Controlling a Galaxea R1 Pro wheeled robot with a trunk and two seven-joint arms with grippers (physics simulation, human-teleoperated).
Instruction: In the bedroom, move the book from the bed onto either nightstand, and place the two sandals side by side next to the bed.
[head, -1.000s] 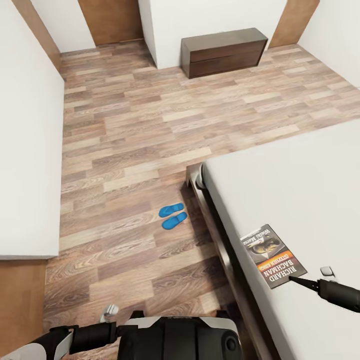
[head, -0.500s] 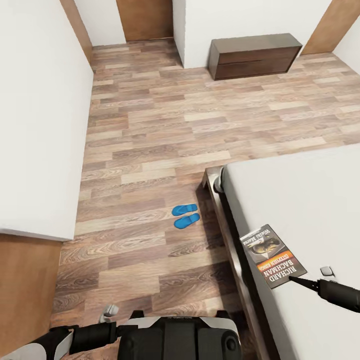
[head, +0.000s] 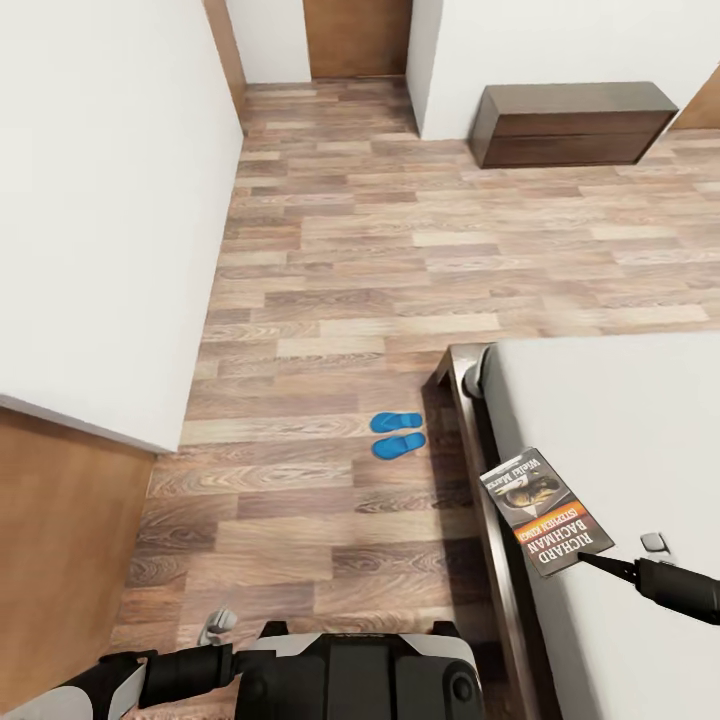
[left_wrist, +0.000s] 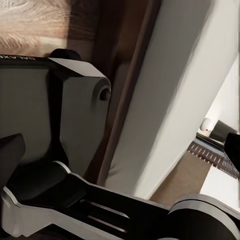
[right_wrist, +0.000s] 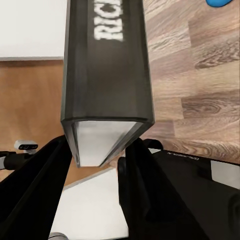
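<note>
Over the last second the whole head view has swung, so the camera has turned; the things themselves have not moved. At the far left, the left gripper (head: 218, 627) hangs low beside the base over the floor (head: 330, 280), and I cannot tell whether its jaws are released or clenched. The two sandals (head: 398, 435) lie side by side just beside the bed (head: 620, 400), so that part looks done. The book (head: 545, 510) stays fixed ahead of the right gripper (head: 592, 561), whose fingers (right_wrist: 35, 190) clench its end. Judging by this, the robot is carrying it while turning to the left.
</note>
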